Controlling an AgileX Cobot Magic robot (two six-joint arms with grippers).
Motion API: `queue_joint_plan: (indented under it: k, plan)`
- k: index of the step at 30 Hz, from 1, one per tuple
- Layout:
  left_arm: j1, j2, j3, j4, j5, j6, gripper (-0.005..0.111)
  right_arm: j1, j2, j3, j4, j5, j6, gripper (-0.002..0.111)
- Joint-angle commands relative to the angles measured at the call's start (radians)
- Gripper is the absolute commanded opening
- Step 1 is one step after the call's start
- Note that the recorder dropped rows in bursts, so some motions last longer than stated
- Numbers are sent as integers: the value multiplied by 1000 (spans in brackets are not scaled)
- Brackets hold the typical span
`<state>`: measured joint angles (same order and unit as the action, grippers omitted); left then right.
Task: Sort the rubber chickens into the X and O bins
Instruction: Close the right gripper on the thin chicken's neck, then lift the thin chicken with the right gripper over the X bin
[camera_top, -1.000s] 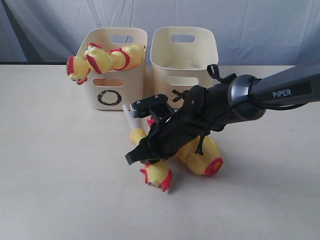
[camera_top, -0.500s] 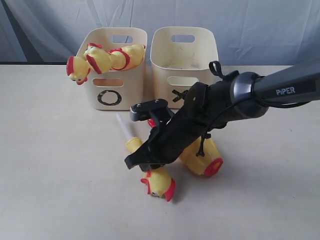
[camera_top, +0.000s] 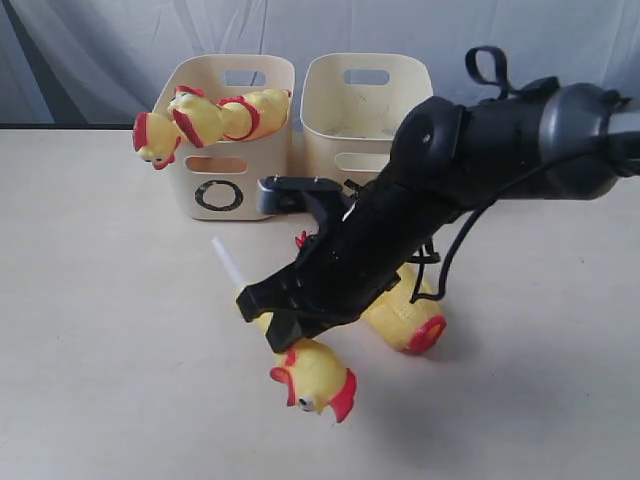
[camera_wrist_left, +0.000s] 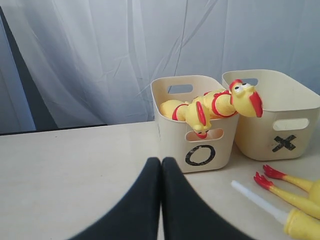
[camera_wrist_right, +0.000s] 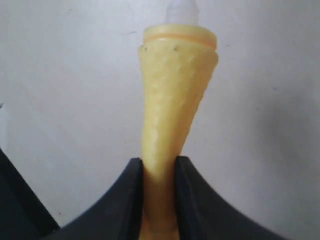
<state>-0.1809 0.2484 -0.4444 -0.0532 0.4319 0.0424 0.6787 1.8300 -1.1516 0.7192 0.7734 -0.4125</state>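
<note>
Right gripper (camera_top: 270, 315) is clamped on the head-and-neck piece (camera_top: 315, 380), pinching the yellow neck. My right wrist view confirms it: both fingers (camera_wrist_right: 132, 185) are tight against the neck (camera_wrist_right: 172, 100), with no gap. The head hangs below the jaws on the near side. The white stick (camera_top: 228, 264) pokes out the other side, tilted up toward the O bin (camera_top: 265, 170). The piece looks clear of the table (camera_top: 100, 350), with a shadow beside the head, but I can't be sure from this angle.

Headless body (camera_top: 400, 312) lies on the table behind the right arm and is partly hidden by it. Its red collar end faces away from the bins. In the left wrist view I see red feet (camera_wrist_left: 270, 172) on thin yellow legs lying in front of the X bin (camera_wrist_left: 260, 142), not touching it. Probably the same body, but I can't confirm.

O bin and X bin (camera_top: 325, 140) stand side by side at the back, nearly touching, O on the left of the exterior view. Yellow-and-red chickens (camera_top: 215, 118) are draped across the O bin's rim, with one head (camera_top: 155, 135) hanging outside its left corner. I can't tell whether that's one or two.

Left gripper (camera_wrist_left: 161, 165) has its fingers pressed together and holds nothing. It sits over bare table, back from the bins.
</note>
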Motion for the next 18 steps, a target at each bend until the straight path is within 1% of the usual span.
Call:
queue_joint_plan:
  k: [1, 6, 11, 14, 18]
  plan:
    - [0, -4, 6, 2, 0, -5, 0, -4, -87, 1, -139, 16, 166, -1]
    - [0, -4, 6, 2, 0, -5, 0, -4, -174, 1, -341, 26, 315, -1]
    - [0, -4, 6, 2, 0, -5, 0, -4, -248, 1, -495, 12, 413, -1]
    - [0, -4, 6, 2, 0, -5, 0, -4, -282, 1, -579, -44, 483, -1]
    - [0, -4, 6, 2, 0, -5, 0, -4, -301, 1, -719, -164, 615, -1]
